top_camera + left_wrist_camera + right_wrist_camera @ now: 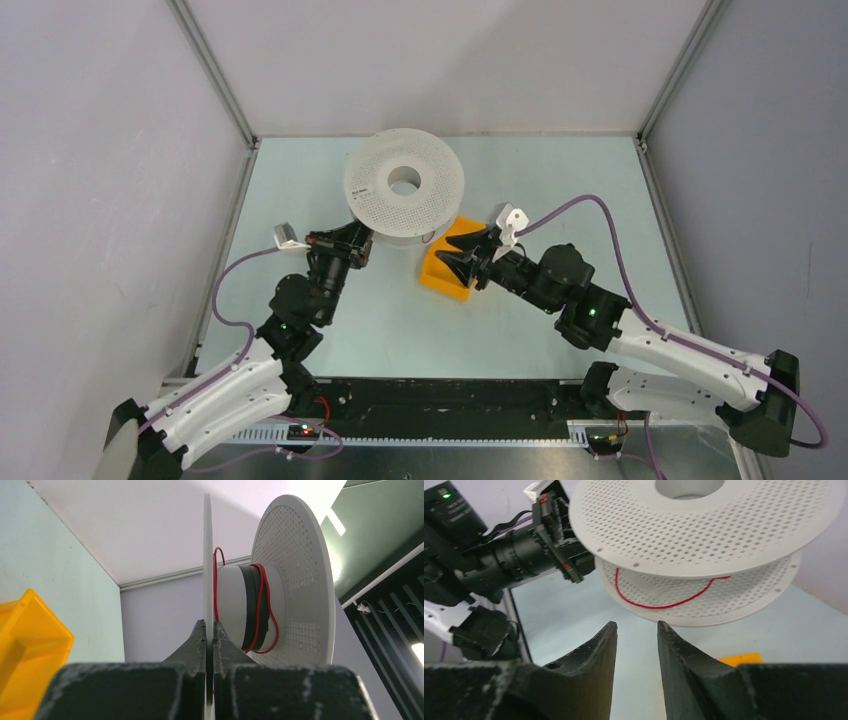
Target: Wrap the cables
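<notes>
From above, the top flange of the spool (403,185) hides nearly all of the cable (the wrist views catch more of it). At the left, the left gripper (210,628) is pressed together on the thin edge of one flange, and its body cuts off that rim's lower part. The red cable (259,605) loops loosely round the hub, just beyond those fingertips. Bare table (330,330) lies between the arms. At the right, the right gripper (636,627) stands spread and empty over the orange bin (447,270), with the cable ahead of it between the flanges.

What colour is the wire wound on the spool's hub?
The wire is red, clearest in the left wrist view.
</notes>
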